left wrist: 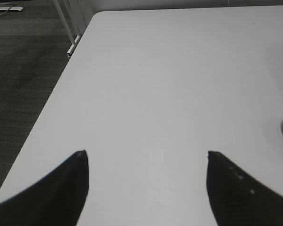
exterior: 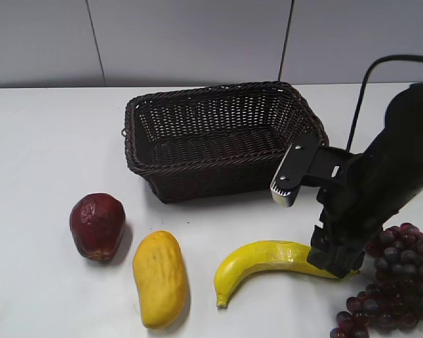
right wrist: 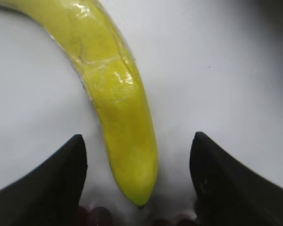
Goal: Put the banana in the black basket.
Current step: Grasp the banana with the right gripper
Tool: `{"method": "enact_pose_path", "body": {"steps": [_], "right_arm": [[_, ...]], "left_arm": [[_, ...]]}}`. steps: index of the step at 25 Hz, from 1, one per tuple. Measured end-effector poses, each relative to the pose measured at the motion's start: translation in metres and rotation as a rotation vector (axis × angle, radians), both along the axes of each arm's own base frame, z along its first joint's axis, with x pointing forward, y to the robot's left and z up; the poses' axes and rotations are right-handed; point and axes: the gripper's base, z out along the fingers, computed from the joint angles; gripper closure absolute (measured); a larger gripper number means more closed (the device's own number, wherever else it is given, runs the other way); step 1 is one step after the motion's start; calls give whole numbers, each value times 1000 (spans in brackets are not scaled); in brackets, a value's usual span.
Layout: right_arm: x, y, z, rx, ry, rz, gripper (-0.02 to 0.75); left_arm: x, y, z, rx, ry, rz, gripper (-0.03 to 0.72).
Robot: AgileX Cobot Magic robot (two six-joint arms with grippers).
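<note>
Grapes (exterior: 391, 282) beside right end effector (exterior: 331, 262), open astride banana (exterior: 264, 260), mango (exterior: 160, 278) near

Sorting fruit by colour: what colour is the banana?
Bright yellow banana, clearest in right wrist view.

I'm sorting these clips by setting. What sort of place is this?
Probably a lab or office test bench: a bare white table against plain grey wall panels, grey carpet beside it, and fruit props laid out by a basket.
</note>
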Motion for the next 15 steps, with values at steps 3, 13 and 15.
{"method": "enact_pose_path", "body": {"steps": [3,13,15], "right_arm": [[5,3,-19,-26,35,2,218],[10,5,-38,-40,49,0,302],[10,5,-38,-39,47,0,401]], "left_arm": [[0,0,0,0,0,0,111],[0,0,0,0,0,0,111],[0,0,0,0,0,0,111]]}}
